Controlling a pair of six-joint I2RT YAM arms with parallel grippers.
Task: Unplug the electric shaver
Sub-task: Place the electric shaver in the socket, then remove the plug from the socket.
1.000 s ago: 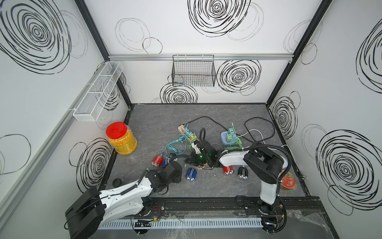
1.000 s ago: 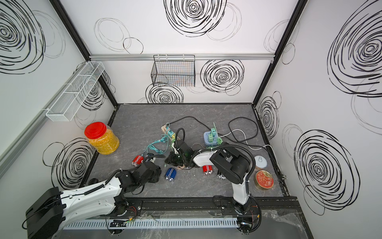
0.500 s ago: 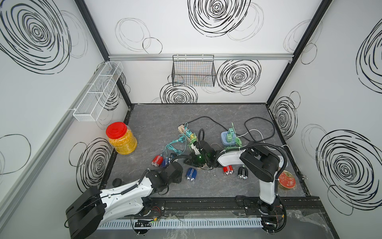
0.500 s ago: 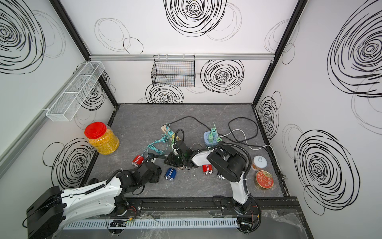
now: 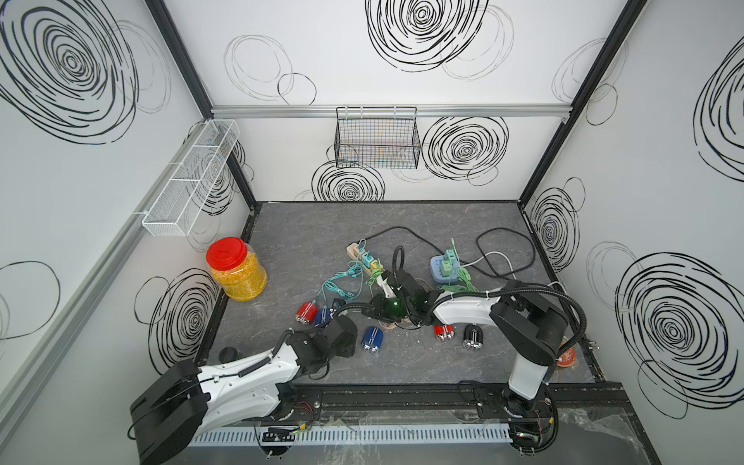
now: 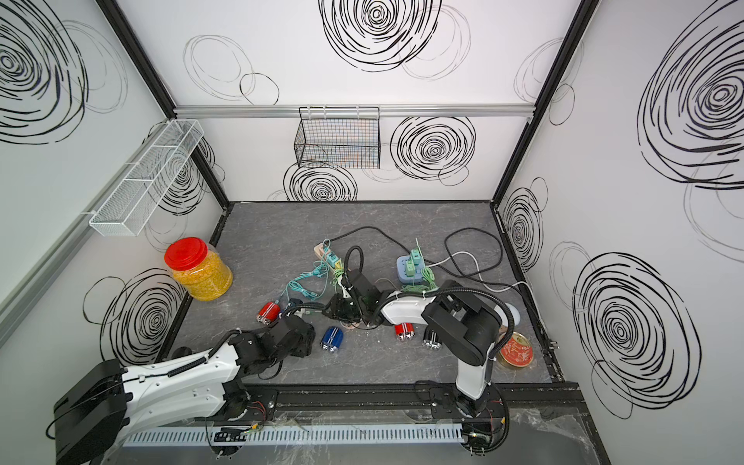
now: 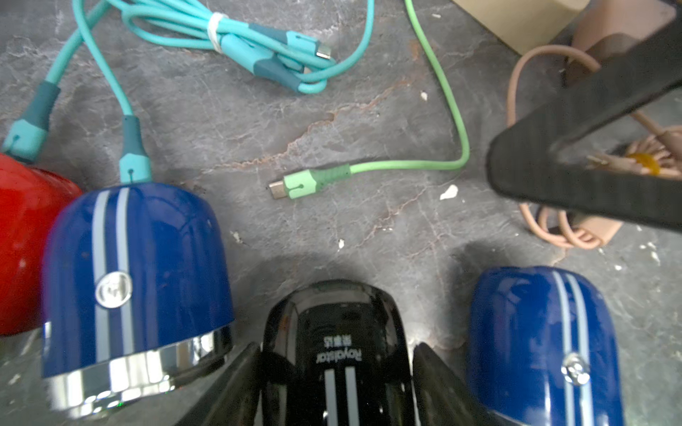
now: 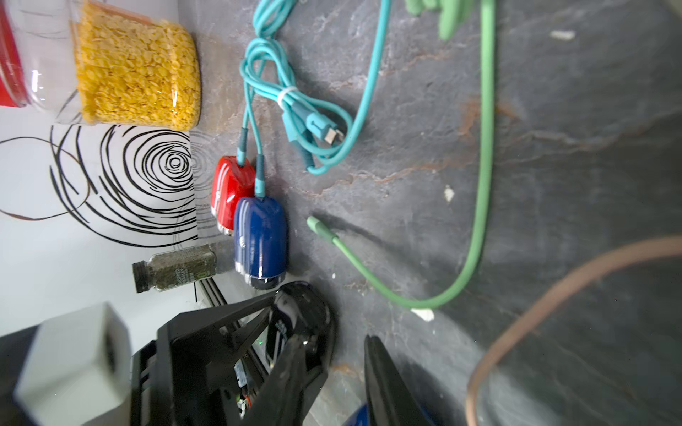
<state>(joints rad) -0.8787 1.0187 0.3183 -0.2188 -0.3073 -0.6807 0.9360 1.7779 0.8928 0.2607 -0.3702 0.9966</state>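
A black electric shaver [image 7: 336, 346] lies on the floor between the fingers of my left gripper [image 7: 334, 372], which stands open with a narrow gap on each side. It also shows beside my right gripper [image 8: 337, 376] as the black shaver [image 8: 302, 310]. The light green cable's plug [image 7: 295, 184] lies loose on the floor in front of the shaver, touching nothing. My right gripper is open with only bare floor between its fingers. In both top views the two grippers meet at mid-floor: left gripper [image 5: 336, 312], right gripper [image 5: 357, 308].
A blue shaver [image 7: 133, 276] and a red shaver [image 7: 22, 243] lie beside it with teal cables plugged in. Another blue shaver [image 7: 542, 343] lies on the other side. A brown cable coil [image 7: 568, 228], a yellow-filled jar [image 5: 237, 269], a power strip [image 5: 362, 257] and a blue socket block [image 5: 445, 267] are close by.
My right gripper's jaws have gone from shut to open. The left gripper's jaws have widened a little around the black shaver. Both arms have stayed almost in place.
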